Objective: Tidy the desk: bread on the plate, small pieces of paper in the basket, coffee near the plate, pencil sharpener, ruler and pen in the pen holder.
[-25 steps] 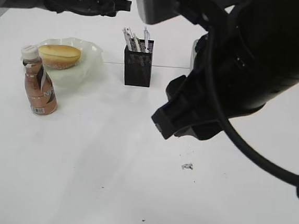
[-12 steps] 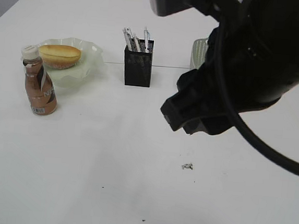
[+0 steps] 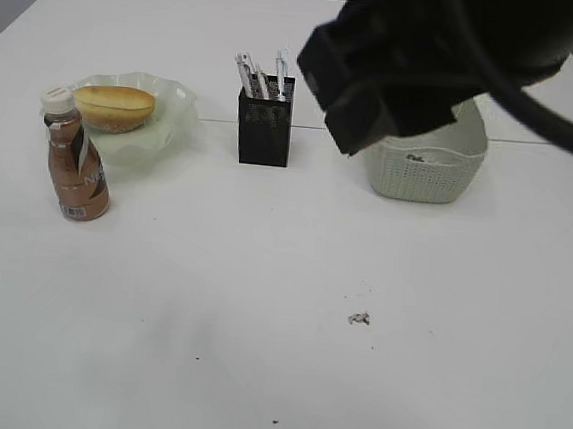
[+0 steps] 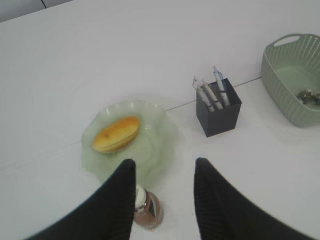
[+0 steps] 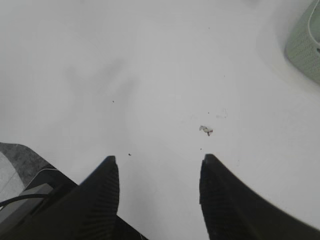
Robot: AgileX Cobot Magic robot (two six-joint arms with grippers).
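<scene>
Right gripper (image 5: 159, 172): black ribbed fingers (image 5: 102, 190) spread apart, nothing between them, high over bare white tabletop (image 3: 207, 318). A tiny crumpled scrap of white paper (image 5: 205, 130) lies just above and between the fingertips in the right wrist view, centre-right; in the exterior view it sits lower centre-right (image 3: 359, 318), well apart from everything else.

Left gripper (image 4: 164, 175): fingers likewise spread and empty, raised over the brown coffee bottle with white cap (image 4: 146, 212), lower centre of the left wrist view.

Change: over the last second the big black right arm (image 3: 452, 48) lifted from mid-frame to the upper right of the exterior view, uncovering the pale green woven plastic basket (image 3: 423, 166), which already holds some paper bits (image 4: 309, 95). The left arm has gone from the top left.

Task state:
- golden bread roll (image 3: 113, 105) on translucent pale green plate (image 3: 169, 124), upper left
- coffee bottle (image 3: 75, 161) upright just beside the plate
- black mesh pen holder (image 3: 264, 127) with pens inside, top centre

Judgement: nearly tidy; the one scrap left probably still belongs in the basket.
</scene>
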